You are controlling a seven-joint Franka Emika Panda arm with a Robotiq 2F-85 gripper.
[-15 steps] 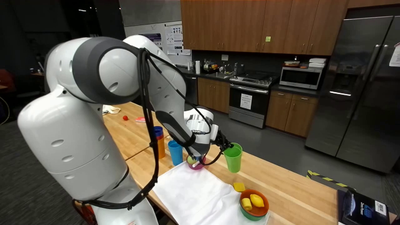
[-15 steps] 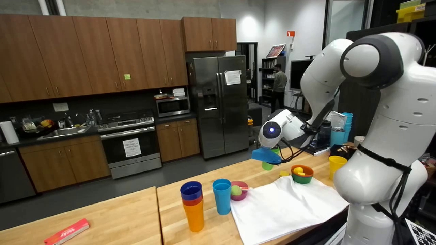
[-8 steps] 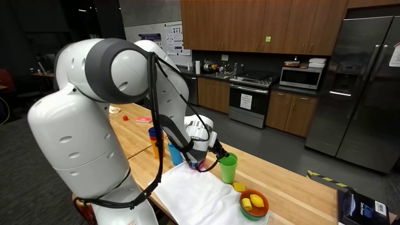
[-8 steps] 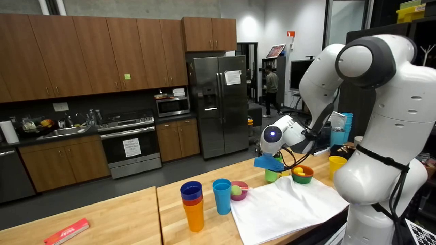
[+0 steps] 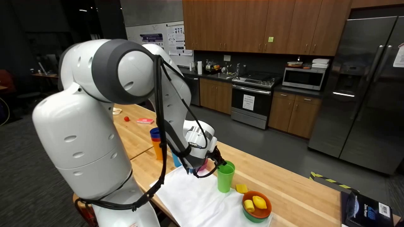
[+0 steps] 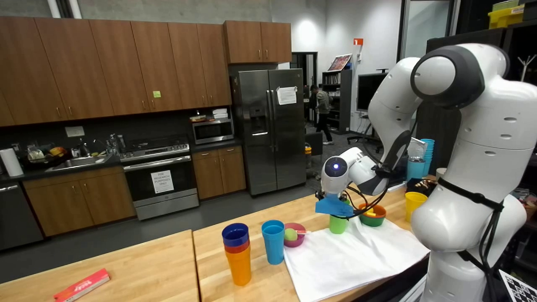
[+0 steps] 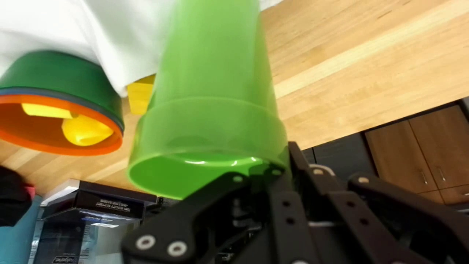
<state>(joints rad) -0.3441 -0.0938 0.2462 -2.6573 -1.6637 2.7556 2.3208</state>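
My gripper [image 7: 287,157] is shut on the rim of a light green cup [image 7: 216,73], with one finger inside the cup and the other against its outer wall. The cup is about upright, its mouth facing up, in an exterior view [image 5: 225,178]. Its base overlaps the edge of a white cloth [image 5: 195,189]; whether it touches the cloth I cannot tell. A yellow block [image 5: 241,188] lies close beside the cup. Past it, an orange bowl [image 5: 263,197] nested in a green one [image 7: 69,71] holds a lemon [image 5: 259,202] and a smaller yellow piece [image 5: 249,206].
A blue cup [image 6: 273,243] and a stack of orange, red and dark blue cups [image 6: 238,260] stand beyond the cloth. Between them and the cloth, a pink bowl [image 6: 300,240] holds a green ball [image 6: 290,234]. A yellow cup [image 6: 415,204] stands near the arm's base.
The arm has lowered the green cup and carried it from above the bare wood to the cloth's edge. The grip stays shut. A person in the background has walked left.
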